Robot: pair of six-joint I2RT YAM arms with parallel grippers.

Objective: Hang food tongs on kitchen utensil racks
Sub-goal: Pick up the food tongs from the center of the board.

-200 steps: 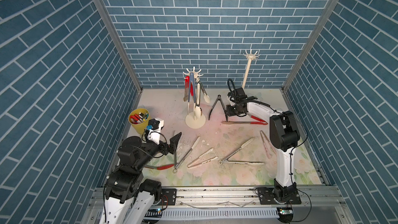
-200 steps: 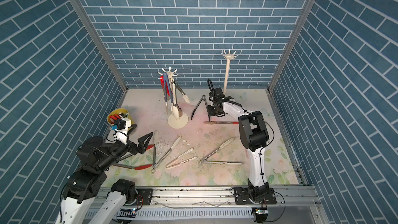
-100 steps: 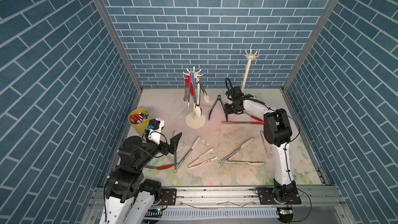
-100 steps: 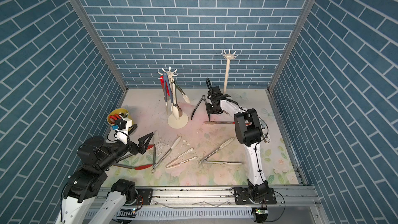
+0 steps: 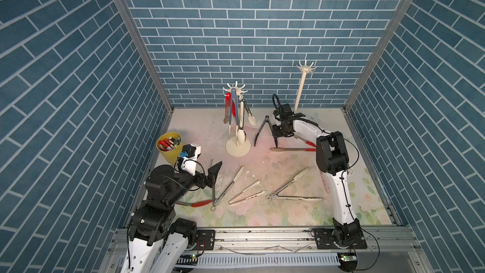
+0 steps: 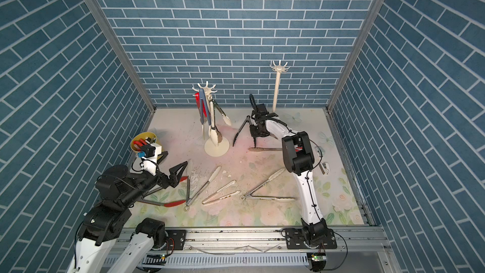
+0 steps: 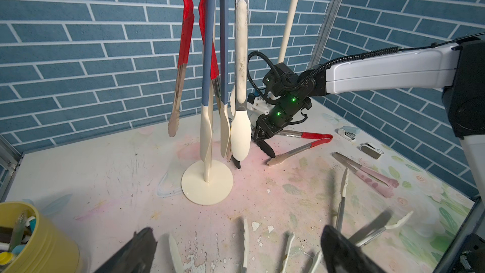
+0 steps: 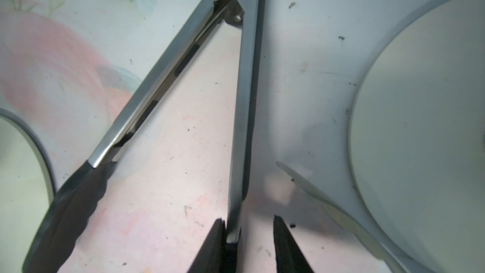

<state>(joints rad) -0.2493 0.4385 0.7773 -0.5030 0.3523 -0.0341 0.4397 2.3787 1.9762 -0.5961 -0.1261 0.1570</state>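
Black tongs [image 5: 261, 131] are seen mid-frame on the bench [image 5: 288, 214], between the loaded rack [image 5: 237, 149] and the bare rack [image 5: 301, 85]. One arm is straddled by the right tool [image 8: 246, 219], not clamped yet, since a gap is seen on one side. Left tool [image 7: 237, 232] is spread wide, empty.

A yellow cup [image 5: 170, 154] of coloured markers [image 5: 169, 143] stands at the left edge of the scuffed floral table [image 5: 288, 216], with a small pale-blue stapler-like thing [image 7: 347, 132] and a white gadget [image 7: 371, 151] lying toward its right side, inside blue brick walls [image 5: 236, 35].
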